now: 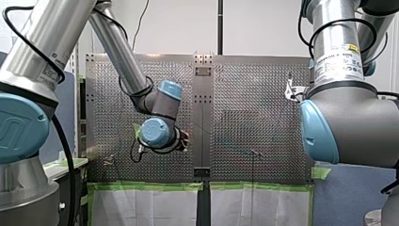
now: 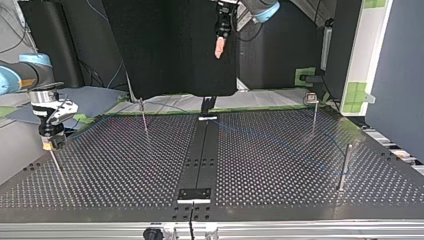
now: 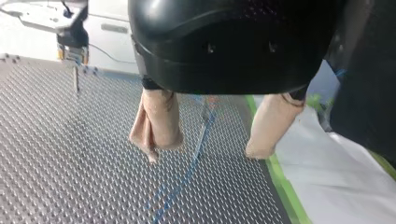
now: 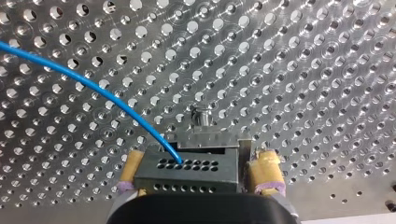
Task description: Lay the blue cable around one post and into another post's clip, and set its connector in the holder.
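right gripper clamped on the connector, blue cable trailing off its face. post sits just ahead of it, near the table's side edge. left gripper wide open, empty, high over the taped edge, so the right arm is nearer.

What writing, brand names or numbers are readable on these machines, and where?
No text is legible.
White label on my right arm: print too blurred to read.
Sticker on my left arm: too blurred.
Raised mark on blue joint cap: no letters readable.
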